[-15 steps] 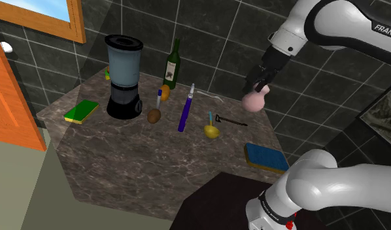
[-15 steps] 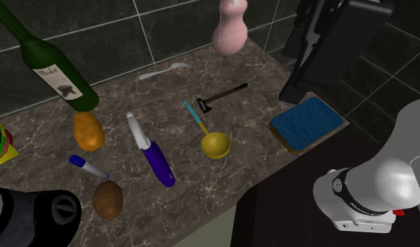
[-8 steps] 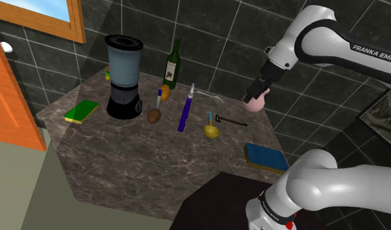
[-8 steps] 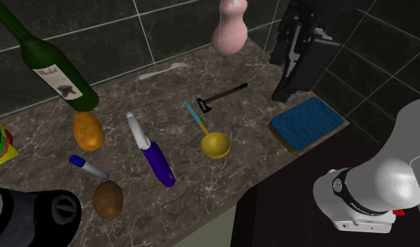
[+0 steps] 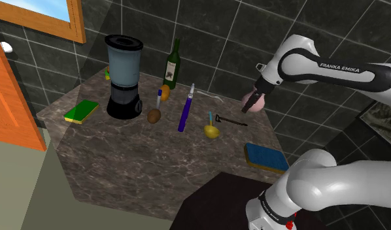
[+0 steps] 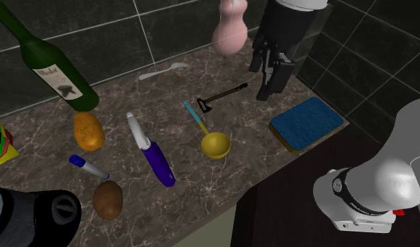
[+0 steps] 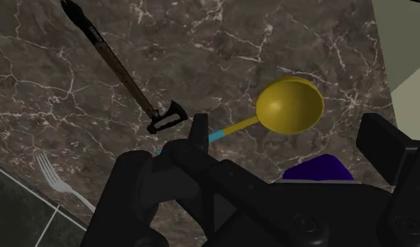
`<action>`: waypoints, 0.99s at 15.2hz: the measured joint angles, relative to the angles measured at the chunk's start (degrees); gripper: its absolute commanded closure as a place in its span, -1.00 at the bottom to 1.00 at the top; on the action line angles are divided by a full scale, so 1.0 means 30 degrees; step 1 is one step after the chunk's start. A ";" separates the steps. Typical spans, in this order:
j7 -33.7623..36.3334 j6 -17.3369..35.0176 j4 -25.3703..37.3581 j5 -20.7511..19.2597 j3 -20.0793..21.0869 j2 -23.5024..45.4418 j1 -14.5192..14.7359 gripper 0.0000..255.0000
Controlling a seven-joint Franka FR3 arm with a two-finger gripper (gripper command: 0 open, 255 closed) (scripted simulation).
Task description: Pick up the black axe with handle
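The black axe [image 6: 222, 95] lies flat on the dark marble counter [image 6: 201, 189], its head [image 7: 166, 118] close to the ladle's blue handle and its thin handle [image 7: 117, 59] running away from it. In the shoulder view the axe [image 5: 230, 120] lies just below my gripper [image 5: 251, 108]. My gripper [image 6: 266, 88] hangs open above the counter, just beyond the handle's free end, holding nothing. In the wrist view the gripper [image 7: 289, 137] has its fingers apart, and the axe lies ahead and off to one side of them.
A yellow ladle [image 6: 215, 144] lies beside the axe head. A pink vase [image 6: 228, 31] stands by the tiled wall behind the gripper. A blue sponge [image 6: 307, 123] sits at the counter's corner. A fork [image 6: 159, 71], purple brush [image 6: 152, 151], wine bottle [image 6: 50, 67], potatoes [image 6: 88, 131] and blender [image 5: 125, 77] stand farther off.
The arm has swung down and toward the second exterior view's left, bringing the gripper from high near the sponge to just beside the axe handle's end. The objects have not moved.
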 measured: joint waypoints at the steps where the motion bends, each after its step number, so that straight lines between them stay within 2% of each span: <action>1: -0.0884 0.0647 -0.0040 -0.0247 -0.0665 0.0568 0.0054 -1.00; 7: -0.5707 0.4062 -0.0112 -0.0772 -0.3962 0.3673 0.1023 -1.00; 10: -0.8360 0.5674 0.0434 -0.0266 -0.5735 0.5763 0.2045 -1.00; 13: -1.1724 0.7113 0.1549 0.1244 -0.7971 0.8475 0.3581 -1.00; 15: -1.4267 0.7979 0.2224 0.2966 -0.9329 1.0444 0.4797 -1.00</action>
